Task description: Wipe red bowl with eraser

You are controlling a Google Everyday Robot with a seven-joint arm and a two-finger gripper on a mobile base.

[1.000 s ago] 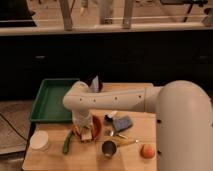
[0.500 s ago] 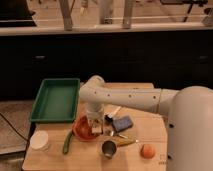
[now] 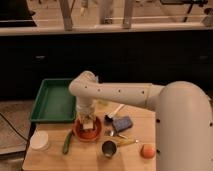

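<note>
1. Compared with half a second ago, the bend of the white robot arm (image 3: 115,92) has shifted slightly toward the worktop's left edge. The wrist now drops straight down into the bowl. The bowl itself lies at much the same spot.
2. Task object: the shallow round orange-red bowl (image 3: 79,135) sits upright on the wooden worktop (image 3: 85,159). It is in the left half, just in front of the front right corner of the green rectangular plastic tray (image 3: 50,100).
3. Gripper (image 3: 88,119): directly over the bowl's inside, a little way above its floor. It is shut, most likely clamped on the eraser.
4. Eraser: a small whitish-tan rectangular block (image 3: 89,125) shows at the gripper's tip, inside the bowl. Contact with the bowl's surface looks likely but is not confirmed.
5. Bystanders, none touched:
   - the blue rectangular pad (image 3: 123,123), near the bowl on its right
   - the small metal cup (image 3: 108,148), toward the front edge
   - the small orange ball-like fruit (image 3: 147,150), near the front right corner
   - the white round cup (image 3: 39,141), at the left edge
   - the green elongated vegetable (image 3: 67,142), just left of the bowl
6. Progress, as judged: the eraser has been fetched and brought into the bowl, and the wiping stroke appears to be under way. What is left is finishing the wipe across the inside and lifting clear.
</note>
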